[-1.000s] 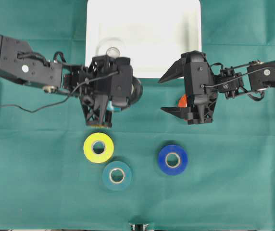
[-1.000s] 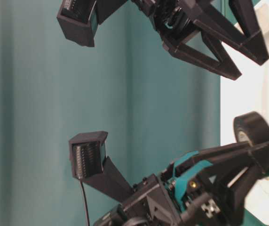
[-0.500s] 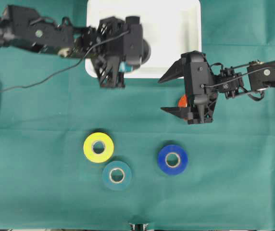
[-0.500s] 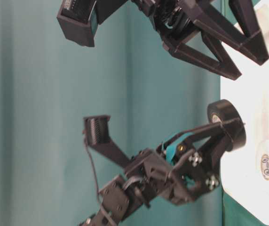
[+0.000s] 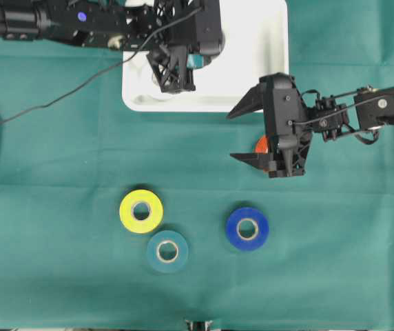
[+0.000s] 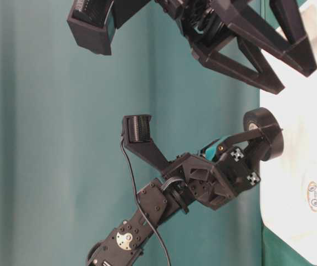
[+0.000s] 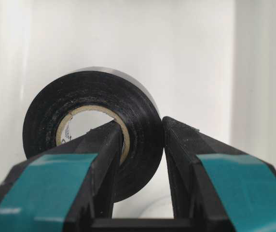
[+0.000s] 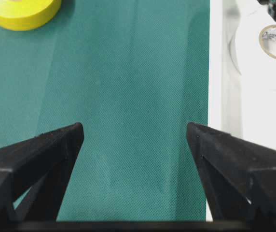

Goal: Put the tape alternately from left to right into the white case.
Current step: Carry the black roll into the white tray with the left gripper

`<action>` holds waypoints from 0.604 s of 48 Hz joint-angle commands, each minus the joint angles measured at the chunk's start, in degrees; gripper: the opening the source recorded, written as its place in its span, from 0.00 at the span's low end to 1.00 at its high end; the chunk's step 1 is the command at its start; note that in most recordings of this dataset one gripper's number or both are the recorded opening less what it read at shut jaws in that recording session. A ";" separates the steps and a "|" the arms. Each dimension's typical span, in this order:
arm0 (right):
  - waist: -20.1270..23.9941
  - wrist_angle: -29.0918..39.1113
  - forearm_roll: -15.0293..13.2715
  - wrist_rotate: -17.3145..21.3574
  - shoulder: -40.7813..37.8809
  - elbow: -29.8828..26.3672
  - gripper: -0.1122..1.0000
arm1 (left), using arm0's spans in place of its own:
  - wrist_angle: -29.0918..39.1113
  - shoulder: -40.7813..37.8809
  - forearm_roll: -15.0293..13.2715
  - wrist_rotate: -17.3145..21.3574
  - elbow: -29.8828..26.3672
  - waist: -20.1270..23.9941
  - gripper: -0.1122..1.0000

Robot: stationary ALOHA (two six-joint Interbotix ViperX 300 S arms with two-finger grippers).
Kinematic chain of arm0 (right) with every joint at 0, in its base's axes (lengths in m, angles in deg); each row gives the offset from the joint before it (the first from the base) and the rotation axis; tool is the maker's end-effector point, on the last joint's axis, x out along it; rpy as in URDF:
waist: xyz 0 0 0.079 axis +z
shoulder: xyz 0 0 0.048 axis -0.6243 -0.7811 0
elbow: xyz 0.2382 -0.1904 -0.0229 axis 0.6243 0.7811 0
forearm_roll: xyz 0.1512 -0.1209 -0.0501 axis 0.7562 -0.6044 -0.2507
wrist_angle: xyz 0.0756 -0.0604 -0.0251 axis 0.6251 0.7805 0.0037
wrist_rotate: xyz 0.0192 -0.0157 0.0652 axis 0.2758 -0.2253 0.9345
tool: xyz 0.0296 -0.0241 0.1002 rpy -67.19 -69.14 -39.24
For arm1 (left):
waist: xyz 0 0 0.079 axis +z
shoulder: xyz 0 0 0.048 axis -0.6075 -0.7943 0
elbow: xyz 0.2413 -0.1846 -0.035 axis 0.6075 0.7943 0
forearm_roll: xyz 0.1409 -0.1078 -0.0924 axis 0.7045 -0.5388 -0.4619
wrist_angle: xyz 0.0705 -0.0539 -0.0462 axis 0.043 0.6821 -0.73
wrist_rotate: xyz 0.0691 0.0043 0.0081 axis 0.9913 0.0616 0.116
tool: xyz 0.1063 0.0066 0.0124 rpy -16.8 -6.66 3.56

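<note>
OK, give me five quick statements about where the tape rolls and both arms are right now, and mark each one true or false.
1. The left gripper is shut on the black roll. True.
2. The black roll is over the white case. True.
3. The right gripper holds the blue roll. False: its jaws are open and empty, and the blue roll lies on the cloth.
4. The yellow roll is in the case. False: it lies on the cloth, touching the teal roll.
5. A white roll lies in the case. True.
</note>
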 commanded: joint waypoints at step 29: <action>0.09 -0.53 -0.09 -0.09 0.53 -0.35 0.75 | -0.18 0.53 0.09 0.00 -1.41 0.35 0.81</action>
